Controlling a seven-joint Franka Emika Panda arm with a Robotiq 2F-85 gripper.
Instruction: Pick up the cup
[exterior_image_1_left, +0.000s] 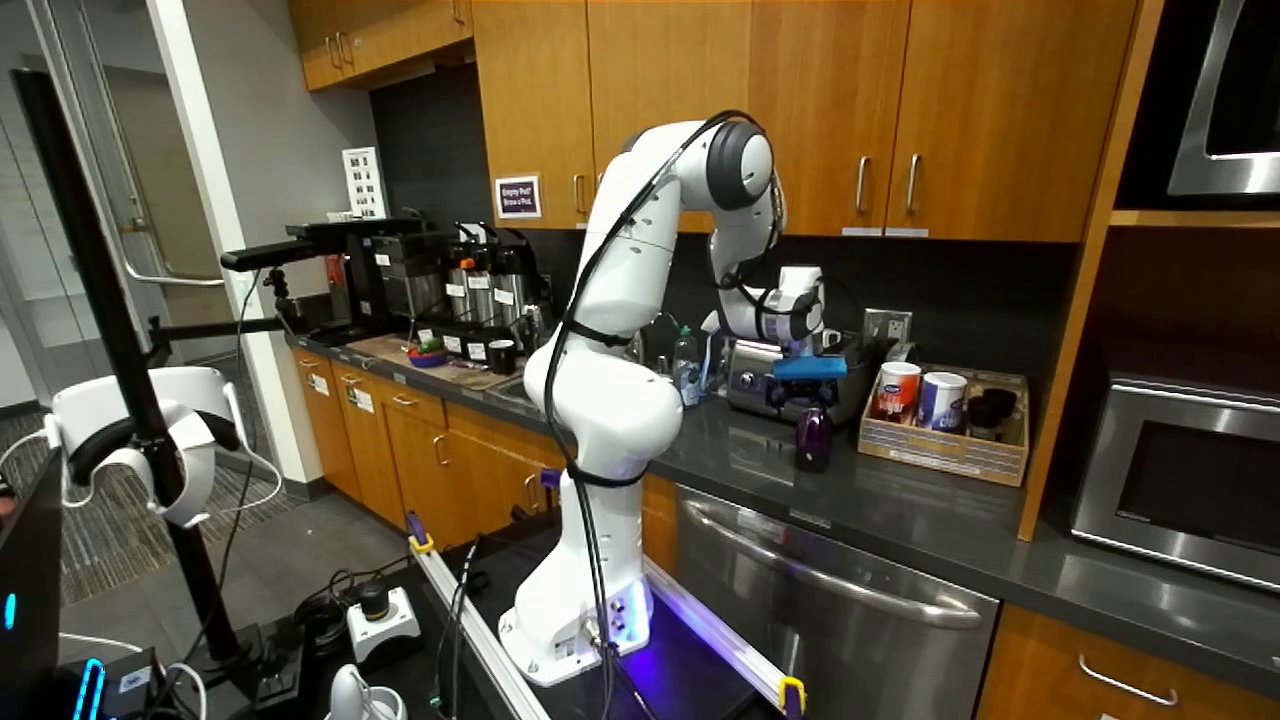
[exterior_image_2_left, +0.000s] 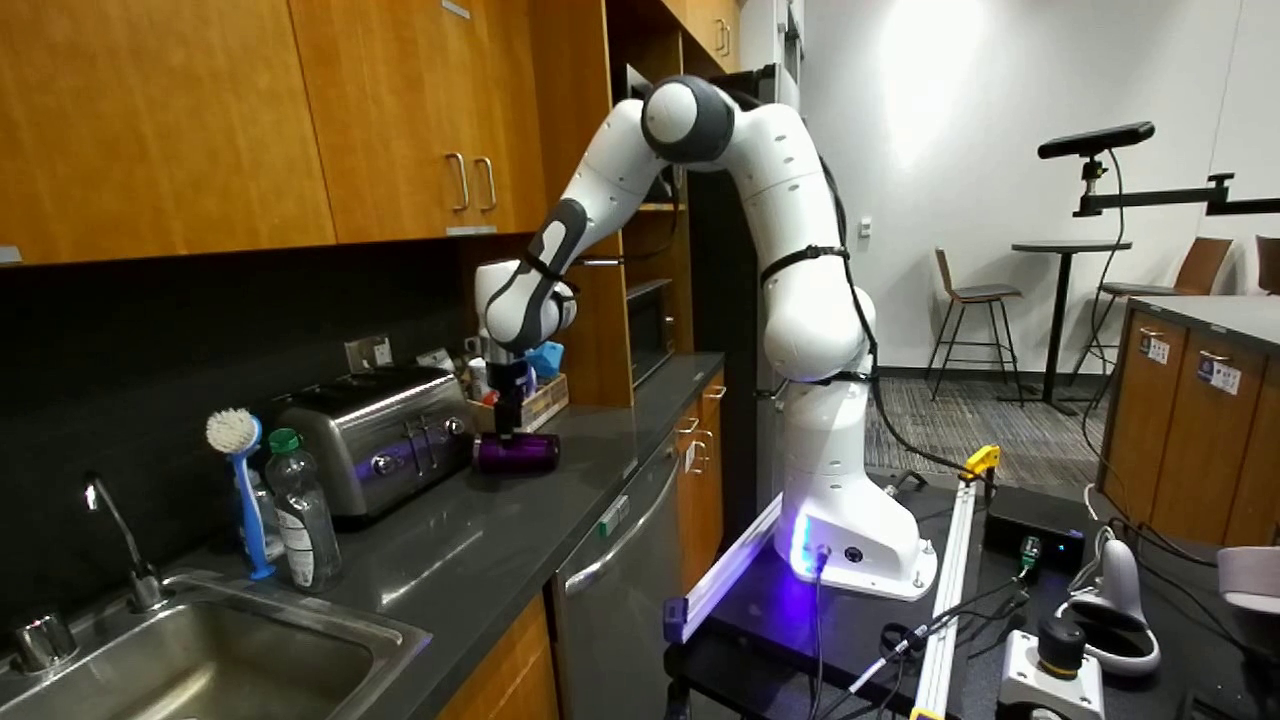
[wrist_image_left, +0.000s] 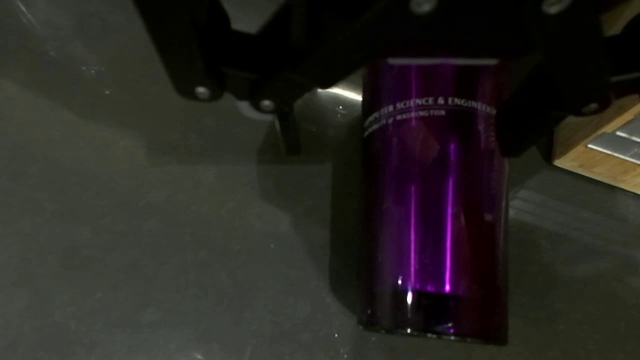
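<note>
Gripper (wrist_image_left: 403, 148) astride the cup (wrist_image_left: 435, 215)

The cup lies on its side, one end toward the front edge of the surface (wrist_image_left: 175, 250). The gripper's fingers (wrist_image_left: 289, 131) stand apart, one each side, presumably to close across the cup's width.

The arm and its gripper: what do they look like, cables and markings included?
The arm is white and rounded, with dark grey joint covers. Black cables run along it, tied by black straps; its base glows blue at one side. The gripper is black and angular, with silvery round pins. A bright blue piece sits near its top. I can read no lettering on either.
</note>
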